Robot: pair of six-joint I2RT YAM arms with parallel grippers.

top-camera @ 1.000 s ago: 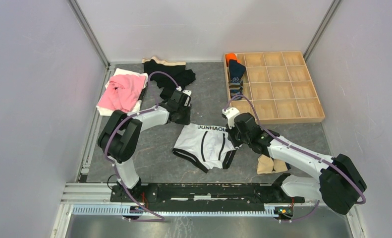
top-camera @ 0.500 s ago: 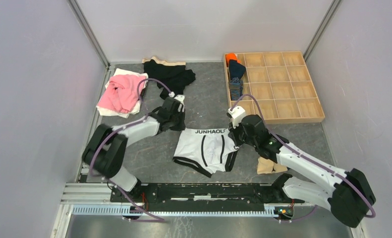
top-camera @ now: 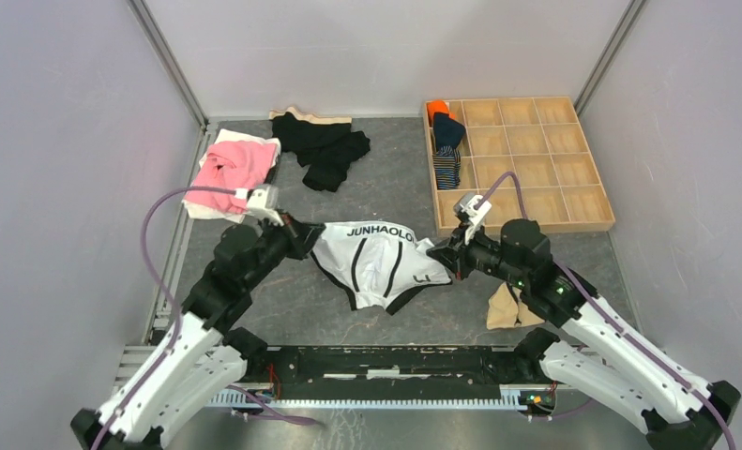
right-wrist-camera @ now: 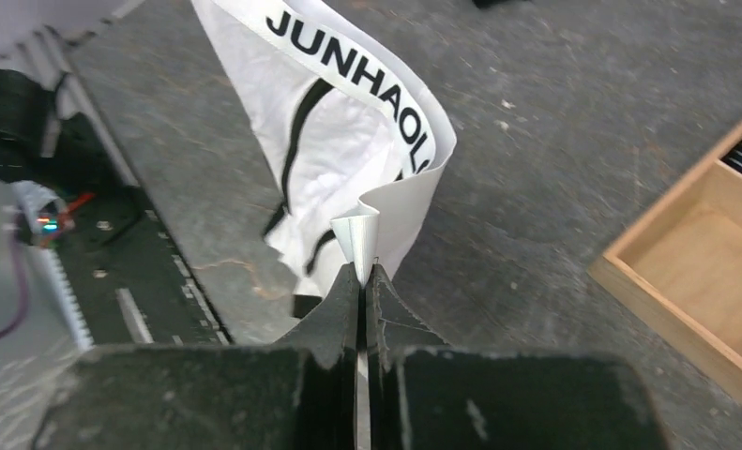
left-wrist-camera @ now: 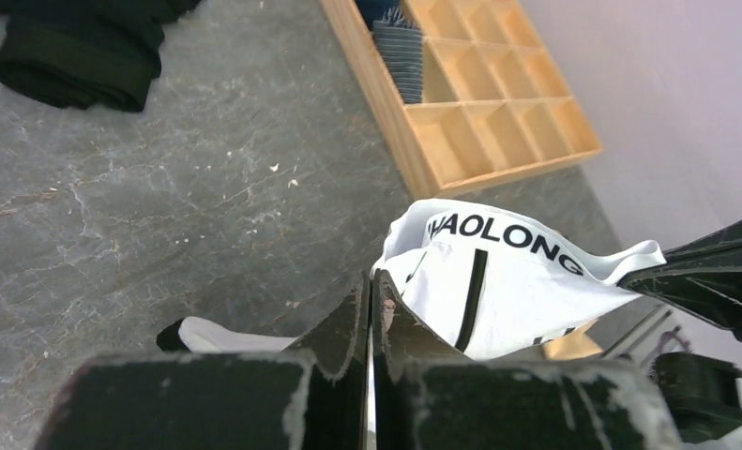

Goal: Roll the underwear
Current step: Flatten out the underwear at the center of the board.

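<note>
both sets of jaws are clenched: left gripper (top-camera: pixel 303 240) and right gripper (top-camera: pixel 440 251) each pinch a waistband corner of the white underwear (top-camera: pixel 376 267), which hangs between them over the table (top-camera: pixel 254 300). it looks light and floppy, so i'd say the firmer waistband is the safest hold.

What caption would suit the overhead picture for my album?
Teamwork: left gripper and right gripper pinch the white underwear by opposite waistband ends.

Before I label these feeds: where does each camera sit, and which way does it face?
Top external: above, behind the bases, looking down; left arm and right arm show.
Left wrist: on its arm, facing the wooden tray; shut left fingers show.
Right wrist: on its arm, facing leftward; shut right fingers show.
Shared: the white underwear.
</note>
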